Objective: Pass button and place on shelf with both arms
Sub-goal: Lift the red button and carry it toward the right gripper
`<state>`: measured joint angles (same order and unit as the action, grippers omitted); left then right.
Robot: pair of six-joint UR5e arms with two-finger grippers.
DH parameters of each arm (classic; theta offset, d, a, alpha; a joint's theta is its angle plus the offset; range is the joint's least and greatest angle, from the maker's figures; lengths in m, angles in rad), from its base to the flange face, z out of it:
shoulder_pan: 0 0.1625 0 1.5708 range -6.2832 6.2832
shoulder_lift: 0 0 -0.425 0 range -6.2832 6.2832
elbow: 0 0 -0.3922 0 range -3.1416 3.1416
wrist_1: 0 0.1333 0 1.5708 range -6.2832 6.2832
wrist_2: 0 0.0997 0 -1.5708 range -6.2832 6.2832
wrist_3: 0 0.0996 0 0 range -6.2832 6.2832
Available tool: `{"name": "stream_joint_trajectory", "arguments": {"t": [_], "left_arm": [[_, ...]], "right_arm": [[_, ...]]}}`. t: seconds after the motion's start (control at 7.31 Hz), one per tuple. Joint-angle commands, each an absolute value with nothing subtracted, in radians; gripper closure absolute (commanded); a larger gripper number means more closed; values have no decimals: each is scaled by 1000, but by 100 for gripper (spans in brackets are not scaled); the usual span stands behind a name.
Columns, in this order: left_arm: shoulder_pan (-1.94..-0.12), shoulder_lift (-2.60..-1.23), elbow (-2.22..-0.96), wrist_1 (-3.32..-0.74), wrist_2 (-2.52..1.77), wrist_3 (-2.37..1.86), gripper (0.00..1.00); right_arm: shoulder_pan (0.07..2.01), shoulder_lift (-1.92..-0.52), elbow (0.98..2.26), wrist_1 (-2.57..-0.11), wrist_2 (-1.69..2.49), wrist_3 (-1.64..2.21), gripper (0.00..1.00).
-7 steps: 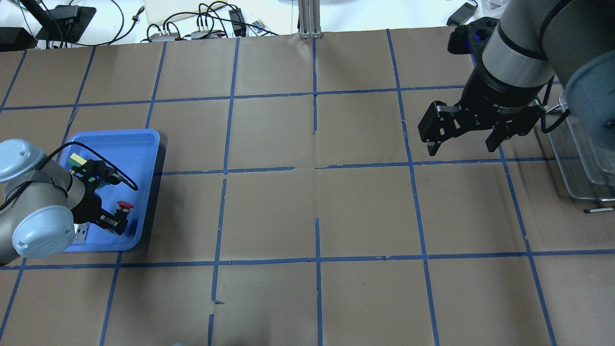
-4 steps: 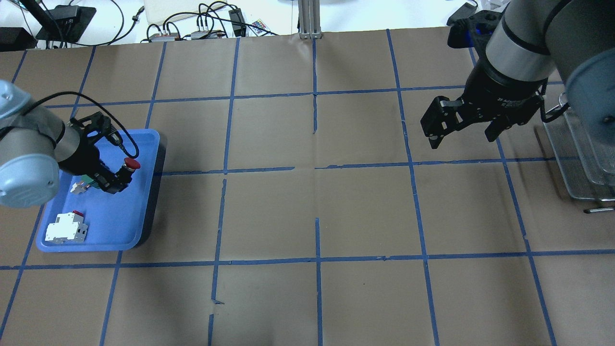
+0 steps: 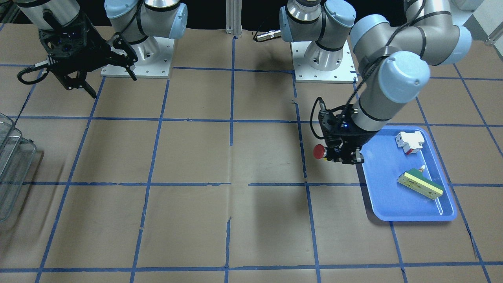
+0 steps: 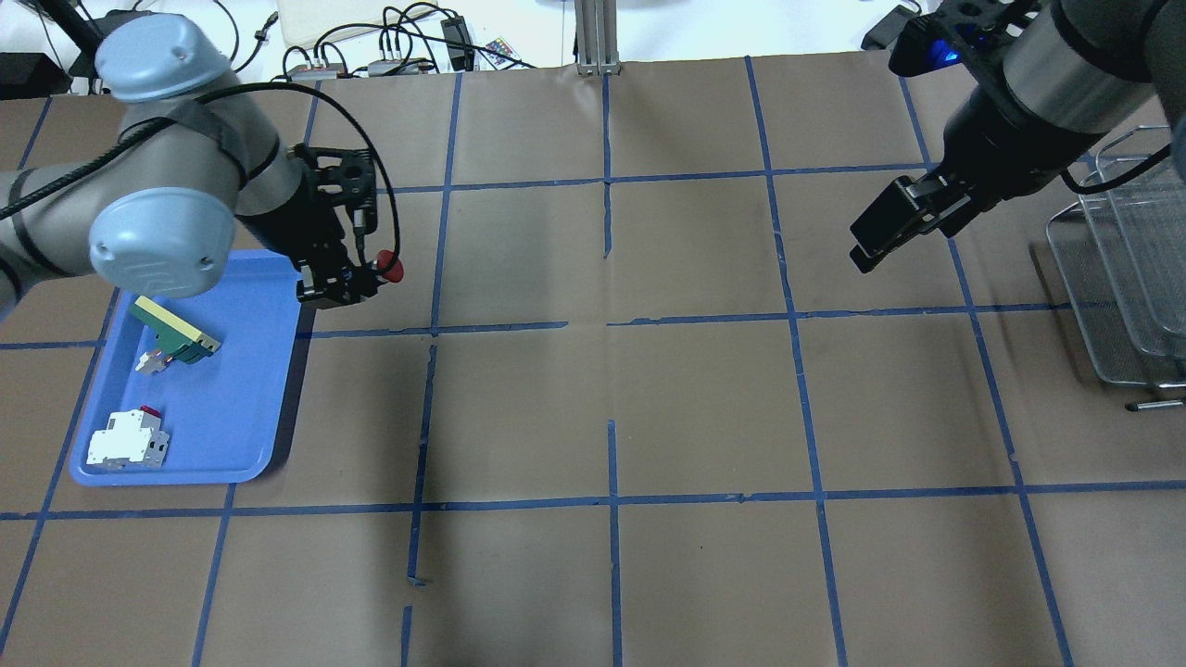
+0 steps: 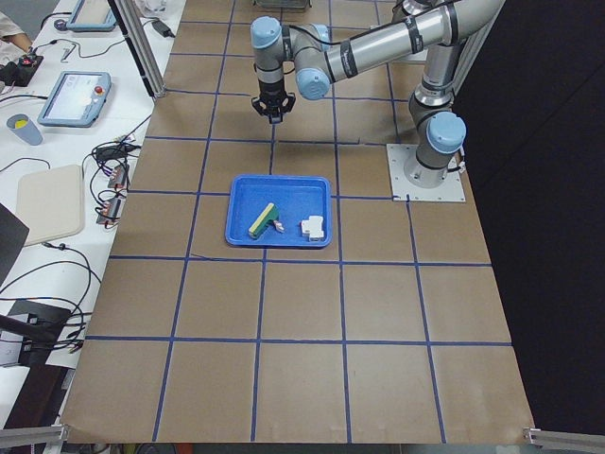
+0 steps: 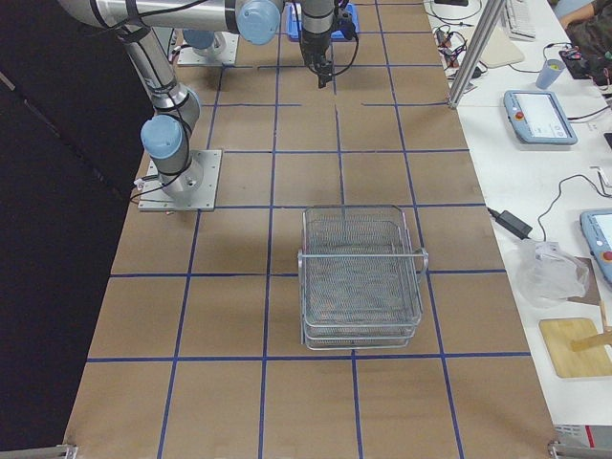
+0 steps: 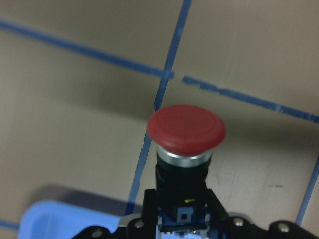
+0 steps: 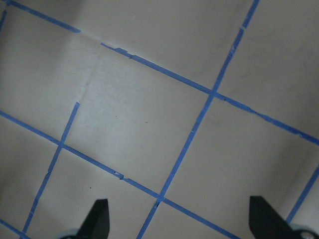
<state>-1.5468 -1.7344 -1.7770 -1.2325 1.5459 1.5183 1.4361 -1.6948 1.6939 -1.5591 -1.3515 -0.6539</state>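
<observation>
The button (image 4: pixel 391 270), red cap on a black body, is held in my left gripper (image 4: pixel 357 278), which is shut on its body. The cap points towards the table's middle, above the brown paper just past the tray's far right corner. It also shows in the front view (image 3: pixel 319 151) and the left wrist view (image 7: pixel 185 129). My right gripper (image 4: pixel 880 236) is open and empty, in the air at the right. Its fingertips (image 8: pixel 97 216) frame bare table. The wire-mesh shelf (image 4: pixel 1121 278) stands at the right edge, also seen in the right side view (image 6: pixel 361 277).
The blue tray (image 4: pixel 232 445) lies at the left and holds a white block with a red tab (image 4: pixel 127 440) and a green-and-cream block (image 4: pixel 171 329). Cables and power strips (image 4: pixel 389 56) lie beyond the table's far edge. Blue tape lines cross the brown table.
My left gripper has lifted the button out of the tray and carried it right, past the tray's edge. My right gripper has barely moved, only turned a little.
</observation>
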Motion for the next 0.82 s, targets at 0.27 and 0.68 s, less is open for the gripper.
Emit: {"name": "stream_joint_trajectory", "arguments": {"t": [0.27,0.68], "left_arm": [[-1857,-1761,-1631,-1226,1476,1263,100],[-1989,-1769,-1594,-1187,1415,1163,100]], "right_arm": [[1416,-1690,1732,-1563,-1180,-1106,0],[1404,-1695,1730,-1557,-1129,-1255,0]]}}
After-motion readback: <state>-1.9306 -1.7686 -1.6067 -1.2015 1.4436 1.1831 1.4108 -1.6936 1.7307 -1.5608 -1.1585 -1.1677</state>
